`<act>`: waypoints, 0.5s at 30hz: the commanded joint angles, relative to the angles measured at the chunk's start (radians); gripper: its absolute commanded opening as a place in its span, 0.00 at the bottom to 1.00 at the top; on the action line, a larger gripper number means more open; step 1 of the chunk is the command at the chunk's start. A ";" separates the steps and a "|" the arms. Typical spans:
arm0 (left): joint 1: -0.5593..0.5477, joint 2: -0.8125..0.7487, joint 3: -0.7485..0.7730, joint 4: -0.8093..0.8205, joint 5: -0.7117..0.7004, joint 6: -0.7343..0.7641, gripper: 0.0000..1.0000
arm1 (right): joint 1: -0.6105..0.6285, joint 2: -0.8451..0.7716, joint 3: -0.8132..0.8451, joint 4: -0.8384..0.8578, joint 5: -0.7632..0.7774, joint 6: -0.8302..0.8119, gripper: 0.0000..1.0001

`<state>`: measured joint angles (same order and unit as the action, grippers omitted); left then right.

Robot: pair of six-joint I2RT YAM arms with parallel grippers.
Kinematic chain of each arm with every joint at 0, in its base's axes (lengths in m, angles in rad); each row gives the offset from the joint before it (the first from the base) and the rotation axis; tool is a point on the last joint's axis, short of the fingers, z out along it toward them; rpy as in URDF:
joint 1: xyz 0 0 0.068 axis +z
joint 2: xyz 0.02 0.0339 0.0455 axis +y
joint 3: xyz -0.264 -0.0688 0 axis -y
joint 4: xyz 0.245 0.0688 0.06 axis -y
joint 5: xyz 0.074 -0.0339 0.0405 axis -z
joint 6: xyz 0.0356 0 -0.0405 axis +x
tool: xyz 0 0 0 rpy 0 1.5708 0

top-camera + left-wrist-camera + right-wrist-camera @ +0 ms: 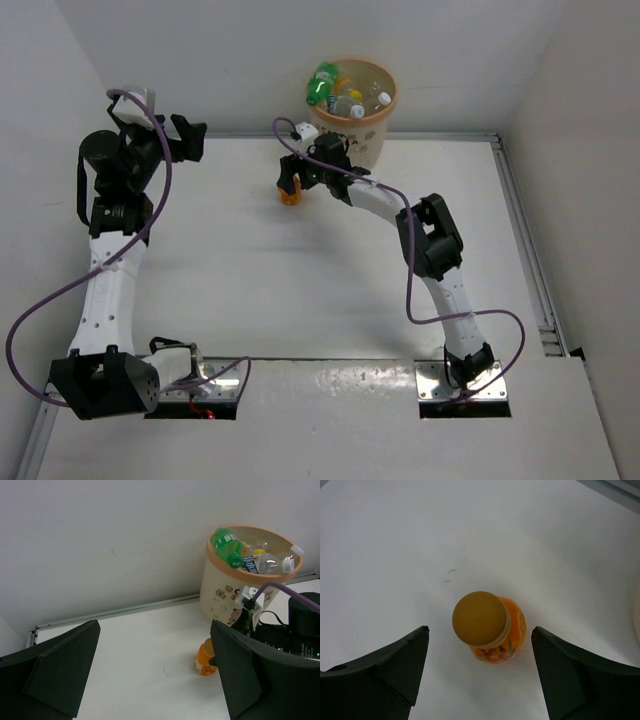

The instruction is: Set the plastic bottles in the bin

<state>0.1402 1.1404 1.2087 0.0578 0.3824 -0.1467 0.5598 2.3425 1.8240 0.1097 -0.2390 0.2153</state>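
One orange bottle (492, 630) with a tan cap stands upright on the white table, also showing in the top view as the orange bottle (290, 197) and in the left wrist view as the orange bottle (204, 661). My right gripper (480, 628) hangs over it, open, a finger on each side and neither touching. The beige bin (368, 142) with animal print stands just behind, holding a green bottle (322, 86) and several clear ones (352, 106). My left gripper (186, 138) is open and empty at the far left, well away from the bottle.
The bin (216, 597) sits against the back wall, with a metal rail (120, 611) along the table's far edge. My right arm's wrist and purple cable (292, 622) crowd the space between bottle and bin. Walls close in on both sides.
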 commanded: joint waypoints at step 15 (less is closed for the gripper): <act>0.038 -0.005 -0.014 0.036 0.044 -0.033 0.99 | 0.025 0.006 0.089 0.082 -0.052 -0.067 0.35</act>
<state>0.1658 1.1416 1.1976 0.0601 0.4091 -0.1661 0.5659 2.3707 1.8687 0.1413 -0.2665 0.1734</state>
